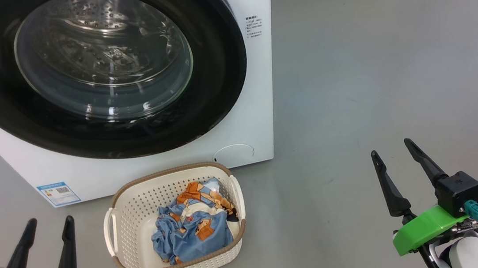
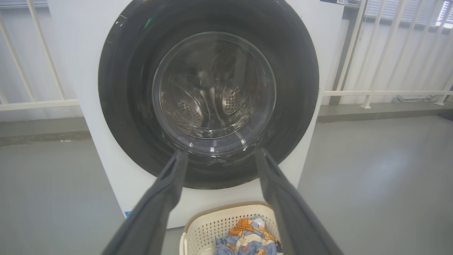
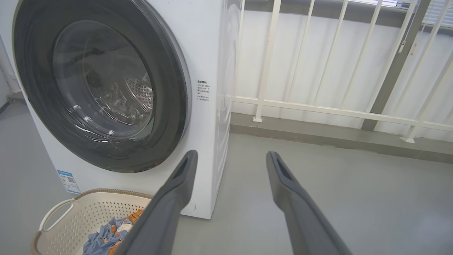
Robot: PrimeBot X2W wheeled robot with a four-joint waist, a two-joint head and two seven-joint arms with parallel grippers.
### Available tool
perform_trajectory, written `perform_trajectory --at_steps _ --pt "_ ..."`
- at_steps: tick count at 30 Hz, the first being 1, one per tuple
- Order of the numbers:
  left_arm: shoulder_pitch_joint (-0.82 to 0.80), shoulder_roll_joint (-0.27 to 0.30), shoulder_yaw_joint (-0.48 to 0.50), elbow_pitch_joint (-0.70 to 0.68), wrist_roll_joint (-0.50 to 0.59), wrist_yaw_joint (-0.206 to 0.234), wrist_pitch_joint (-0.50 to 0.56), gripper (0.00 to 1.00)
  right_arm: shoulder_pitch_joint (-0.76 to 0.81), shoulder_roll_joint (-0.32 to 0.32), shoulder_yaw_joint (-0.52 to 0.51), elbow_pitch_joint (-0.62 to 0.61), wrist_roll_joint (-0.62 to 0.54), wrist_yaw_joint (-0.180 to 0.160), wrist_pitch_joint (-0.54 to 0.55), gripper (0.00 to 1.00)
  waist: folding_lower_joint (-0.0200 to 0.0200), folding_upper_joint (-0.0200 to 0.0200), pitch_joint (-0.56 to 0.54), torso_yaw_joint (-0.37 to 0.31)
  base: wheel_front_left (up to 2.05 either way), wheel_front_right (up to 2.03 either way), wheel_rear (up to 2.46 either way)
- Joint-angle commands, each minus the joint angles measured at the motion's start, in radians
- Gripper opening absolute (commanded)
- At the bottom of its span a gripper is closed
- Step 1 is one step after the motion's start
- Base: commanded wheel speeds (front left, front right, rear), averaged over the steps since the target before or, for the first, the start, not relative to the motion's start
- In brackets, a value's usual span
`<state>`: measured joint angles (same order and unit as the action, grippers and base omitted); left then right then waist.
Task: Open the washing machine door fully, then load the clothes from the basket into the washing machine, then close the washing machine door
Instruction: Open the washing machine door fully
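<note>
Grey smooth floor [image 1: 370,71] spreads around the washing machine [image 1: 256,87], which stands at the far left in the head view. Its round black door [image 1: 95,73] is shut flat against the white front, so the first step, I think, is not yet begun. The basket [image 1: 140,206] sits on the floor just in front of the machine, probably so that the way from basket to drum is short, and the clothes [image 1: 193,229] lie crumpled in its right part. The left gripper [image 1: 50,221] is at the near left, beside the basket but apart from it. The right gripper [image 1: 390,148] is at the near right, well apart from both basket and door. Both have the fingers spread and hold nothing, which looks to me like a ready pose before a reach. In the left wrist view the two open fingers point at the lower part of the door, which is far ahead of the tips, and the basket with the clothes shows low between them, touching neither. In the right wrist view the open fingers point past the right side of the machine, toward bare floor and a white railing [image 3: 269,56]. The door lies to the left of these fingers and farther away, and the basket is near, at the left of the left finger. I cannot see a handle on the door.
</note>
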<state>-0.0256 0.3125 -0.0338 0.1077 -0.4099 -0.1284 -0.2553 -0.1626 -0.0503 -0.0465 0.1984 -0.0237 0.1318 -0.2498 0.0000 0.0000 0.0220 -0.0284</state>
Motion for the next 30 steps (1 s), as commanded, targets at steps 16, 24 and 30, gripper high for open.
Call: perform_trajectory --at_steps 16,24,30 --pt "-0.02 0.023 0.04 -0.019 0.008 -0.002 -0.006 1.0 -0.026 0.0 0.017 -0.015 0.01 -0.001 -0.012 1.0 0.0 0.0 0.01 0.015 0.0 0.0 0.0" --pt "-0.019 0.03 0.036 -0.024 -0.001 -0.002 -0.006 1.0 -0.083 0.0 0.022 -0.019 0.055 -0.001 -0.012 1.0 0.0 0.0 0.024 0.03 0.0 0.0 0.0" --pt "-0.023 0.032 0.04 -0.025 -0.022 -0.002 -0.006 1.0 -0.17 0.0 -0.001 -0.022 0.22 -0.001 -0.012 1.0 0.0 0.0 0.038 0.044 0.0 0.0 0.0"
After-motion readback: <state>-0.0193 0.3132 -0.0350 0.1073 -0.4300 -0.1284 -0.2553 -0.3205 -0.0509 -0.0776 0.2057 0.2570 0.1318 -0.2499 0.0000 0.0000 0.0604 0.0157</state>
